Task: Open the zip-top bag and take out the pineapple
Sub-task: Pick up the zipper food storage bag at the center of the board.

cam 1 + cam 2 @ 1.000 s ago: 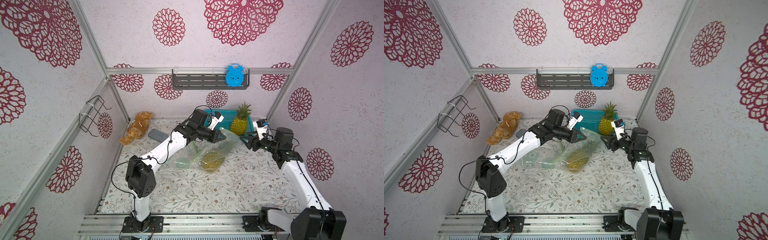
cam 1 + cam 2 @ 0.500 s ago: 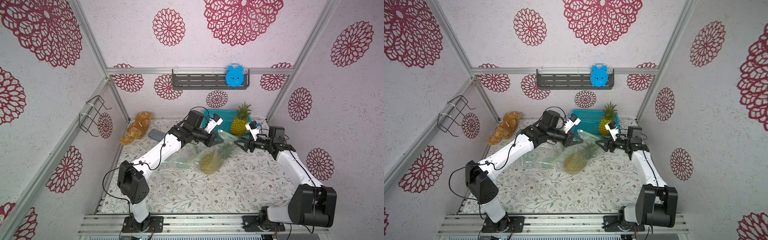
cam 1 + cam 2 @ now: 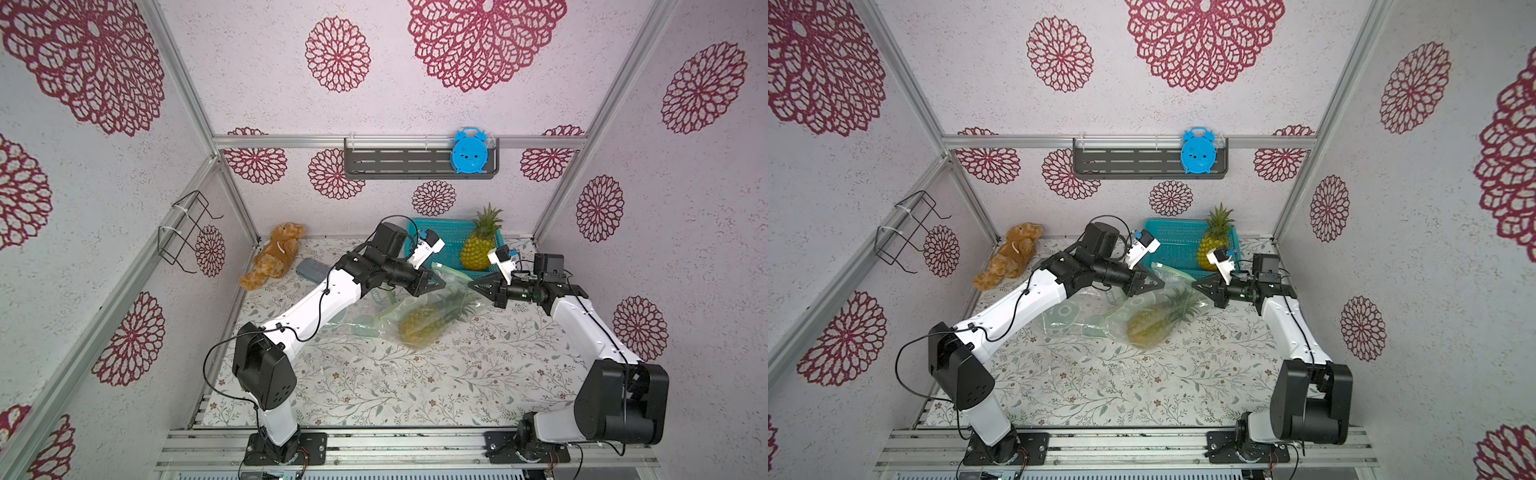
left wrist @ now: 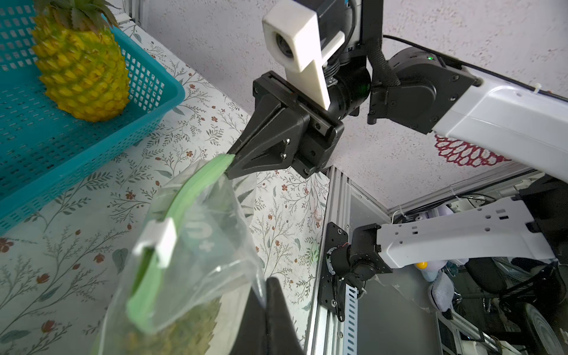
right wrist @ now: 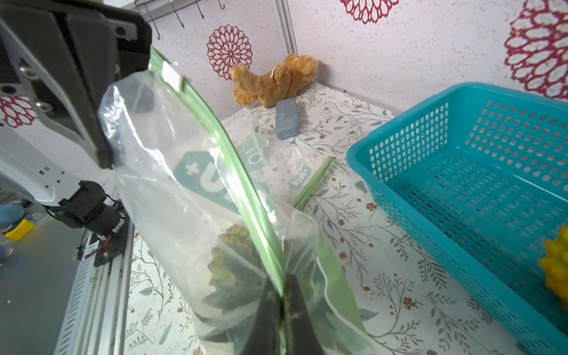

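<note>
Left gripper (image 3: 439, 286) is clenched on the bag's (image 3: 449, 276) side edge; right gripper (image 3: 472, 285) is clenched on the zip strip's (image 4: 196, 187) end, probably to stretch the mouth taut for opening; the pineapple (image 3: 422, 324) lies inside the bag, sagging onto the table (image 3: 374, 386).

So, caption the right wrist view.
Right gripper shut on the green seal of a clear plastic zip-top bag, pineapple inside, teal mesh basket alongside.

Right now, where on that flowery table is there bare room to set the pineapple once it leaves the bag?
The front strip of the table, between the two arm bases and the bag, is bare. So is the basket, beside the standing pineapple. The back is crowded: teddy, grey block, bag.
</note>
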You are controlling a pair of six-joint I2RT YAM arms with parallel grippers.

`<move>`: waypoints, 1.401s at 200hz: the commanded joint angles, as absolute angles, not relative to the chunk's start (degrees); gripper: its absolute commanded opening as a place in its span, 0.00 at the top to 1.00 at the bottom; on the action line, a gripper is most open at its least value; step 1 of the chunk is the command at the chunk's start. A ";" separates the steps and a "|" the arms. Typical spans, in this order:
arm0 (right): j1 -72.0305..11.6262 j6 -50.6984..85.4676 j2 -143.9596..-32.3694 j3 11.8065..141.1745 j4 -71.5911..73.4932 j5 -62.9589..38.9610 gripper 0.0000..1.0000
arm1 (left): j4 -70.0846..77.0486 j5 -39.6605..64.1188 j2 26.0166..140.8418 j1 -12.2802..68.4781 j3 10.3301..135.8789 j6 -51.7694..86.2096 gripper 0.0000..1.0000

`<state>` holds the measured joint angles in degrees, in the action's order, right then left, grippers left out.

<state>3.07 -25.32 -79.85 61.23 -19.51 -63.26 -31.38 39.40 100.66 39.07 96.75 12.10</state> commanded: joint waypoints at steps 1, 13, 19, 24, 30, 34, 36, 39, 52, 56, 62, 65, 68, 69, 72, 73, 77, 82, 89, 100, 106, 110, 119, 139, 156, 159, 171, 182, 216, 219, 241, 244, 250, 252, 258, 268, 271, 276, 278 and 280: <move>3.19 -21.66 -73.34 62.41 -16.66 -59.08 1.00 | -28.26 38.35 97.11 38.60 94.74 12.72 1.00; 2.85 -20.50 -70.20 62.74 -16.10 -55.44 1.00 | -25.81 37.98 96.11 38.20 92.84 13.79 1.00; 2.61 -19.97 -68.69 62.98 -15.96 -53.54 1.00 | -24.34 37.97 95.54 38.00 91.80 14.28 1.00; 2.27 -19.87 -67.51 63.29 -16.12 -52.12 1.00 | -23.07 37.97 95.10 37.94 90.77 14.68 1.00; 1.98 -19.82 -66.17 63.66 -16.40 -50.82 1.00 | -21.34 38.01 94.54 37.87 89.66 15.13 1.00; 1.67 -19.65 -65.45 63.99 -16.63 -49.88 1.00 | -20.33 38.06 94.28 37.74 89.01 15.31 1.00; 1.56 -19.57 -65.16 64.16 -16.70 -49.36 1.00 | -19.96 38.12 94.19 37.71 88.65 15.39 1.00; 1.28 -19.52 -64.64 64.48 -16.94 -48.70 1.00 | -19.28 38.21 94.02 37.77 88.25 15.58 1.00; -0.05 -19.86 -63.10 65.94 -18.66 -46.02 1.00 | -17.34 39.44 93.87 37.79 87.09 16.24 1.00; -0.56 -19.86 -62.81 66.43 -19.21 -45.05 1.00 | -16.88 39.81 93.93 37.87 86.82 16.49 1.00; -1.27 -20.39 -62.53 67.21 -20.48 -44.05 1.00 | -16.19 40.20 94.04 37.88 86.41 16.86 1.00; -1.71 -20.72 -62.42 67.54 -21.09 -43.64 1.00 | -15.82 40.31 94.12 37.88 86.15 17.07 1.00; -2.06 -20.96 -62.40 67.80 -21.74 -43.21 1.00 | -15.40 40.38 94.13 37.96 85.89 17.25 1.00; -2.13 -21.03 -62.45 67.91 -22.03 -43.10 1.00 | -15.22 40.41 94.17 37.92 85.75 17.28 1.00; -2.45 -21.16 -62.40 68.16 -22.52 -42.56 1.00 | -14.79 40.49 94.21 37.93 85.40 17.51 1.00; -2.59 -21.17 -62.36 68.22 -22.69 -42.33 1.00 | -14.65 40.51 94.22 37.95 85.28 17.59 1.00; -3.16 -21.31 -62.36 68.48 -23.35 -41.68 1.00 | -13.73 40.52 94.17 37.93 84.60 17.85 1.00; -3.74 -21.70 -62.39 68.66 -24.24 -40.84 1.00 | -12.38 40.52 94.13 37.91 83.69 18.28 1.00; -4.74 -22.36 -62.47 68.77 -25.32 -39.91 1.00 | -10.21 40.52 93.92 37.88 82.09 18.95 1.00; -6.21 -22.86 -62.32 68.52 -26.05 -37.99 1.00 | -6.28 40.09 93.26 37.89 79.20 20.24 1.00; -6.98 -23.19 -62.32 68.19 -26.34 -37.39 1.00 | -4.19 39.91 92.79 37.91 77.74 20.70 1.00; -7.37 -23.26 -62.40 67.93 -26.41 -37.13 1.00 | -3.07 39.86 92.46 37.77 76.82 20.94 1.00; -8.09 -23.20 -62.64 67.40 -26.52 -36.49 1.00 | -1.01 39.27 91.71 37.75 74.81 21.26 1.00; -9.59 -22.72 -62.75 66.01 -26.40 -36.05 1.00 | 2.91 38.39 90.17 37.71 70.76 21.75 0.92; -10.17 -21.34 -62.15 64.27 -24.84 -36.12 1.00 | 5.98 38.07 88.70 37.12 67.31 23.19 0.84; -10.26 -20.95 -62.01 63.88 -24.37 -36.20 1.00 | 6.76 37.98 88.42 36.93 66.63 23.67 0.82; -10.42 -19.54 -61.35 62.44 -22.34 -37.22 1.00 | 10.69 39.04 86.80 35.73 63.47 25.93 0.77; -10.49 -17.81 -60.93 61.13 -20.03 -38.15 1.00 | 15.34 39.37 85.56 34.42 60.09 27.95 0.69; -10.83 -12.39 -60.64 58.45 -14.13 -40.70 1.00 | 21.14 41.45 83.92 31.11 55.30 30.83 0.52; -10.89 -11.91 -60.62 58.21 -13.61 -40.96 1.00 | 21.34 41.60 83.82 30.97 55.24 30.86 0.51; -11.10 -9.39 -60.56 57.28 -11.16 -41.49 1.00 | 23.70 42.55 83.97 30.25 54.67 31.14 0.45; -11.20 -9.09 -60.47 57.16 -10.82 -41.49 1.00 | 24.13 42.77 84.16 30.16 54.67 31.23 0.45; -11.20 -8.61 -60.45 56.84 -10.28 -41.40 1.00 | 24.90 43.24 84.39 30.10 54.87 31.33 0.44; -11.24 -8.39 -60.40 56.73 -10.04 -41.46 1.00 | 25.19 43.42 84.51 30.07 54.92 31.37 0.44; -11.29 -7.96 -60.38 56.54 -9.56 -41.55 1.00 | 25.68 44.01 84.91 30.10 55.24 31.49 0.44; -11.36 -7.49 -60.28 56.34 -8.91 -41.62 1.00 | 26.45 44.85 85.53 30.06 55.74 31.64 0.44; -11.40 -7.39 -60.28 56.34 -8.84 -41.64 1.00 | 26.71 45.02 85.73 30.10 55.85 31.71 0.44; -11.42 -7.15 -60.24 56.34 -8.79 -41.58 1.00 | 27.33 45.31 86.02 30.11 56.06 31.95 0.44; -11.40 -7.13 -60.21 56.34 -8.75 -41.51 1.00 | 27.53 45.45 86.11 30.07 56.07 32.03 0.43; -11.40 -7.08 -60.21 56.34 -8.71 -41.56 1.00 | 27.82 45.57 86.26 30.06 56.10 32.18 0.43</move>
